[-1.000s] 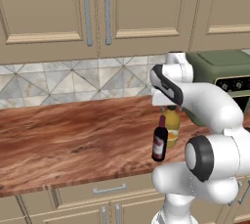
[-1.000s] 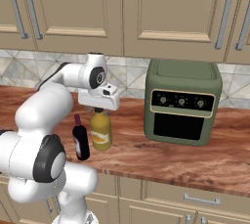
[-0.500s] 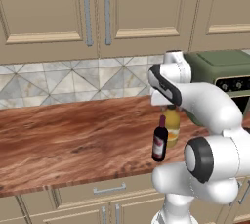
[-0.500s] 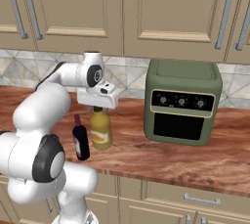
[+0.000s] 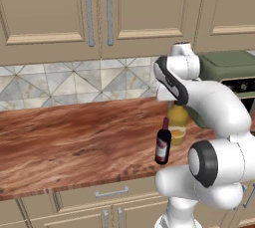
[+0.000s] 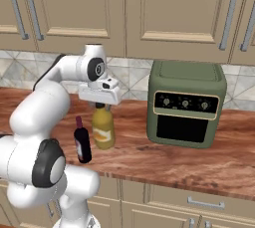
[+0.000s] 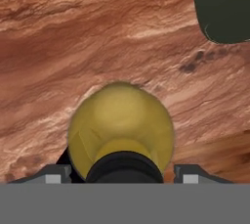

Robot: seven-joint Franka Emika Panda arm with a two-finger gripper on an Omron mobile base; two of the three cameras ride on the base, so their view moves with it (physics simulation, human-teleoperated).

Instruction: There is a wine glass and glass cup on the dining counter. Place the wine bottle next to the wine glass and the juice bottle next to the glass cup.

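Little change from a second ago: the wine bottle sits where it did, the hand a touch higher and the juice bottle (image 6: 103, 128) up with it. Juice bottle is held upright just off the wood-grain counter (image 5: 74, 142), yellow-orange liquid filling it up to the shoulder. Wine bottle (image 6: 82, 142) stands upright just beside it, nearer the counter's front edge, contents unreadable (glass too dark). Green countertop oven (image 6: 186, 103) sits to the right, door shut. Gripper (image 7: 124, 173) hangs straight above the juice bottle's dark cap (image 7: 124, 167); fingers (image 7: 52, 174) are closed on the cap, holding the bottle.
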